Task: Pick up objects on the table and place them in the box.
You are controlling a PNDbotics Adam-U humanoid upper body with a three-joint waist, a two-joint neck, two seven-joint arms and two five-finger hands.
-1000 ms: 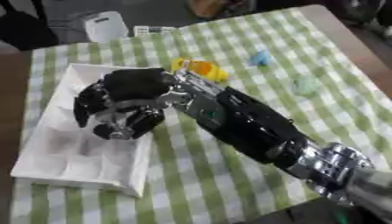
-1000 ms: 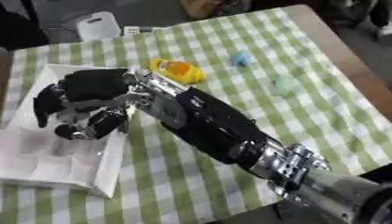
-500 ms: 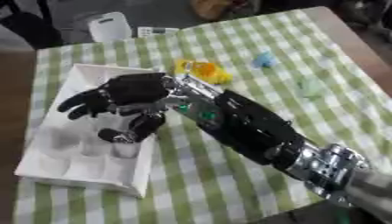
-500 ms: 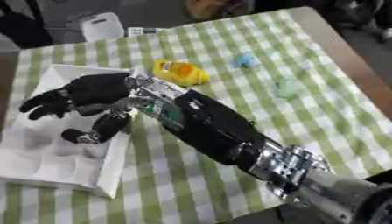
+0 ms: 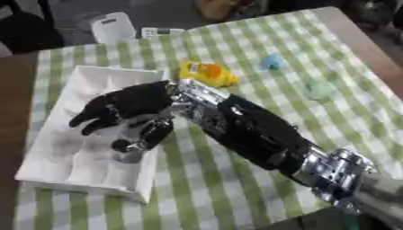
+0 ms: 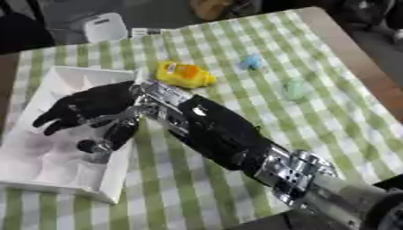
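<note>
Green-and-white checked tablecloth [image 5: 236, 188] covers the table; a white container [image 5: 113, 28] sits just beyond its far edge.

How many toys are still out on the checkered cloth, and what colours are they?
Yellow and orange: 1, the yellow thing next to the white box.
Light blue: 1, the blue thing.
Pale green: 1, the green thing.
Total: 3 on the cloth. The right hand is open over the box.
</note>
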